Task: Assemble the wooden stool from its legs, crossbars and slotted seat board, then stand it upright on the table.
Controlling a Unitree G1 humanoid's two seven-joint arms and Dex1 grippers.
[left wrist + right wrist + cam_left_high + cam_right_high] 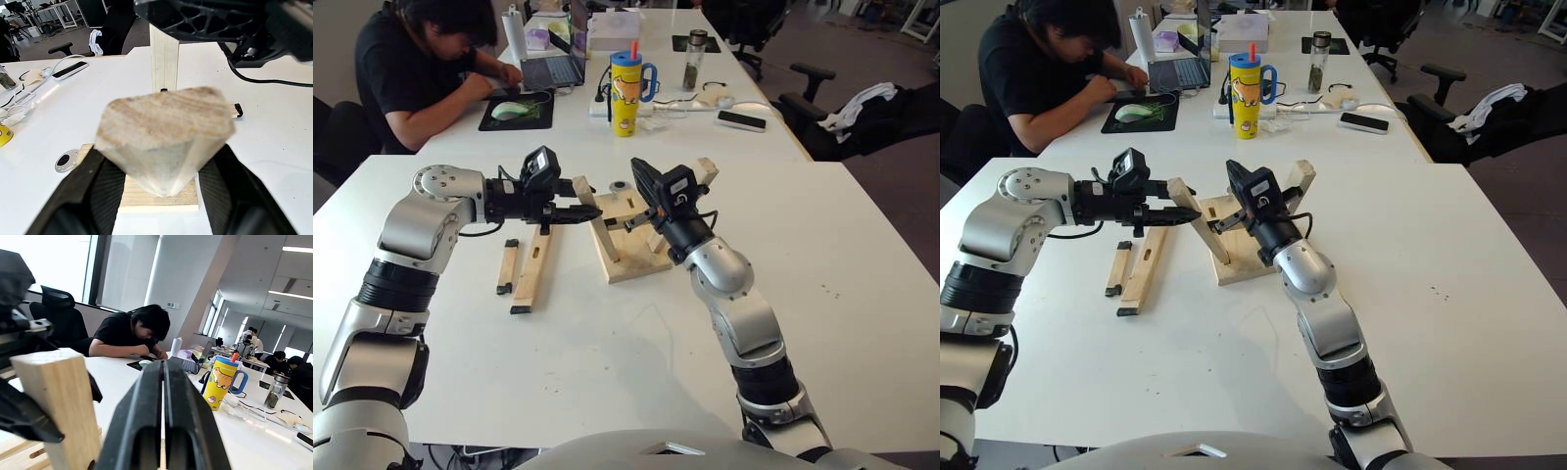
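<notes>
Holding the tilted leg point(605, 240) clamped in my left pincer point(578, 213), forearm level, leg's foot on the seat board point(631, 266) mid-table point(607, 352). Right pincer point(628, 223) just beside, fingers pressed together, elbow bent.

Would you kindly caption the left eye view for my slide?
Left gripper holds a tilted leg on the seat board, right gripper close beside it, two wooden pieces lying loose.

Left gripper point(592, 211) clamped on tilted leg point(605, 240) on seat board point(631, 267), right gripper point(632, 223) just over it, loose bars point(531, 272) left of it
</notes>
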